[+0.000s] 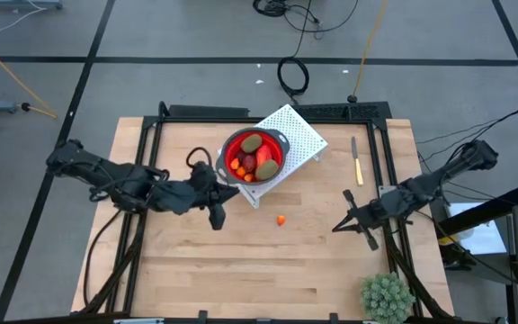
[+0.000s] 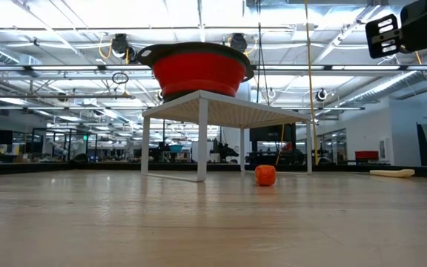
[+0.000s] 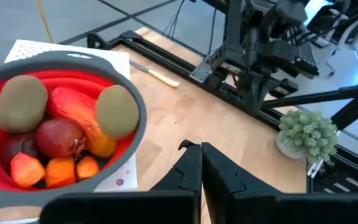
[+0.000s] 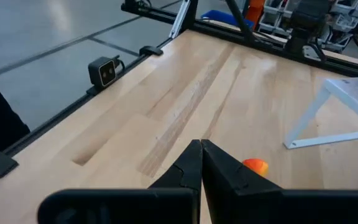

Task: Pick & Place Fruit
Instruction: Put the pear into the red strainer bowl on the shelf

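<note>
The red bowl (image 3: 132, 102) holds two brown-green ovals (image 3: 19, 102), one longer red-orange piece (image 3: 73, 109), at least one dark red ball (image 3: 59, 137) with a second dark shape beside it that cannot be made out, and three small orange bits (image 3: 61, 169). One more orange bit (image 1: 281, 220) lies on the table near the bowl. Also near the bowl are one white perforated stand (image 1: 302, 133) under it, one knife (image 1: 356, 160), one spiky green plant (image 1: 387, 296) and two grippers.

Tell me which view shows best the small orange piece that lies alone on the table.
The low view: the orange piece sits whole and unblocked on the table, beside the white stand. The high view shows it only as a dot. The right wrist view hides part of it behind the right gripper. The left wrist view misses it.
</note>
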`<action>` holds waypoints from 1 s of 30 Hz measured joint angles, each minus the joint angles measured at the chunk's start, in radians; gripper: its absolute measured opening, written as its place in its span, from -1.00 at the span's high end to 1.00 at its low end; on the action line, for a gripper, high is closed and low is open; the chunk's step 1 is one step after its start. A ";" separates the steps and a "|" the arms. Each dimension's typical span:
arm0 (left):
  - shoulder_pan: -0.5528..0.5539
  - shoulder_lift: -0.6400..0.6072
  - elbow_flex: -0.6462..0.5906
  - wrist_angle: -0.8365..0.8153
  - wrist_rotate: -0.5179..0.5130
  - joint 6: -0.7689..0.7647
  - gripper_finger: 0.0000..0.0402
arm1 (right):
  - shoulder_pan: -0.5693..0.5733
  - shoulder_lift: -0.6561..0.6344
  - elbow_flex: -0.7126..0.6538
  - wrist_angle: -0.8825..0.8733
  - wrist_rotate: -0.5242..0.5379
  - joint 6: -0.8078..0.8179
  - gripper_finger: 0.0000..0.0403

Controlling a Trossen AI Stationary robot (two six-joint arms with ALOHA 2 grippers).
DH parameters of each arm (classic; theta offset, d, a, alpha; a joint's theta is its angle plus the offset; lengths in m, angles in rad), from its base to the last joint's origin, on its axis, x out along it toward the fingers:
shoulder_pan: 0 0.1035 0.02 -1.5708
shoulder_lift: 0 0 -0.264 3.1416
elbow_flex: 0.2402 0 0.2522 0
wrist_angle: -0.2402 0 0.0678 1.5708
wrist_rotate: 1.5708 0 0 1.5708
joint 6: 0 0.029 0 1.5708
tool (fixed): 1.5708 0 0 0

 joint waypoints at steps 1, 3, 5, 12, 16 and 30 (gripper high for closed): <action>-0.006 -0.005 -0.012 0.007 -0.003 -0.004 0.97 | 0.000 0.015 0.000 0.011 0.000 -0.002 1.00; -0.016 -0.025 -0.049 0.047 -0.006 -0.004 0.98 | 0.000 0.045 0.000 0.028 0.000 -0.003 1.00; -0.023 -0.048 -0.095 0.091 -0.006 -0.003 0.99 | 0.000 0.074 0.008 0.023 0.000 -0.003 1.00; -0.022 -0.168 -0.276 0.217 -0.007 0.011 0.99 | 0.000 0.205 0.096 0.024 0.016 0.001 1.00; -0.022 -0.252 -0.378 0.275 -0.001 0.038 0.99 | 0.000 0.293 0.161 0.023 0.102 0.002 1.00; -0.068 -0.567 -0.586 0.320 0.005 0.226 0.98 | -0.002 0.597 0.387 0.009 0.302 0.241 1.00</action>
